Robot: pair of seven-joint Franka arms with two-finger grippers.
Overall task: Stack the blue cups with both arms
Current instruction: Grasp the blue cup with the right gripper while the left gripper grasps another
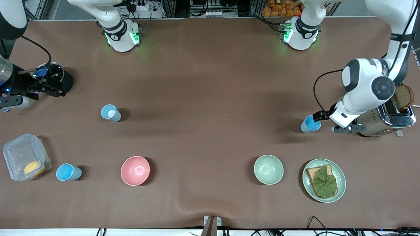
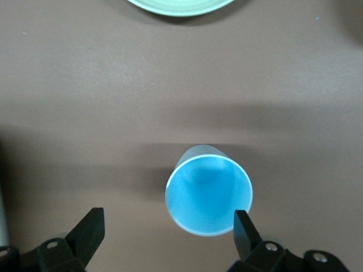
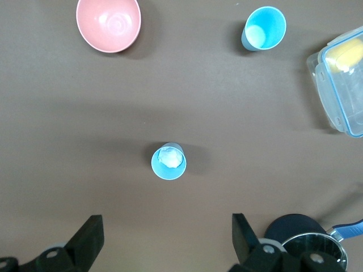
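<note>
Beside the toaster (image 1: 392,119), blue cup (image 1: 310,124) (upright, empty)

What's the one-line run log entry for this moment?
left gripper: open, at blue cup by toaster | right gripper: open, high, well short of cup holding white stuff | third cup: by container | stacked: none

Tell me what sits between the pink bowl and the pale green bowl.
Nothing: in the front view, only bare brown table covering stretches from the round pink plastic bowl to the round pale green plastic bowl.
</note>
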